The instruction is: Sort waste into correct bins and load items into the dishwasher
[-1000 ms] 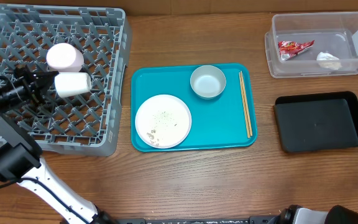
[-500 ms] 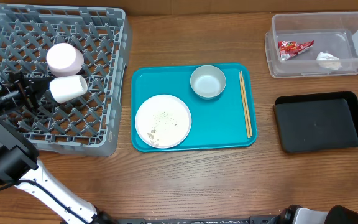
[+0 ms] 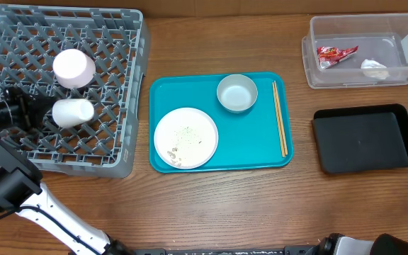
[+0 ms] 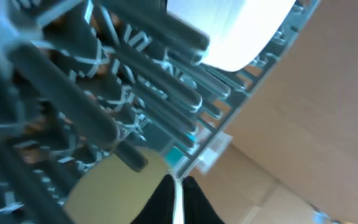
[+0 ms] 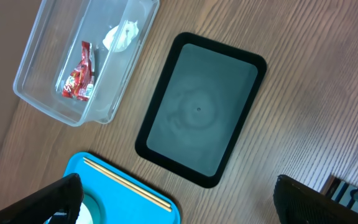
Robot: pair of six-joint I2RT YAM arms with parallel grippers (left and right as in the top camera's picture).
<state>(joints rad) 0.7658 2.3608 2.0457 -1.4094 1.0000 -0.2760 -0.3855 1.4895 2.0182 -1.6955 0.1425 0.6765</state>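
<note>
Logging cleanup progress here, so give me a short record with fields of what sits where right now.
dish rack: white bowl and white cup on its side, on the grid
teal tray: plate with crumbs, greyish bowl, chopsticks
clear tub: red wrapper, white tissue
black bin: nothing visible inside
left gripper: over the rack beside the cup, grip unclear
right gripper: open, holding nothing, above the table by the bins

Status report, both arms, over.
Right gripper open, hovering by the shallow black plastic bin. Left gripper at the small white cup lying in the grey lattice dish rack, grip unclear. Crumbed white plate, bowl sit on teal tray.
</note>
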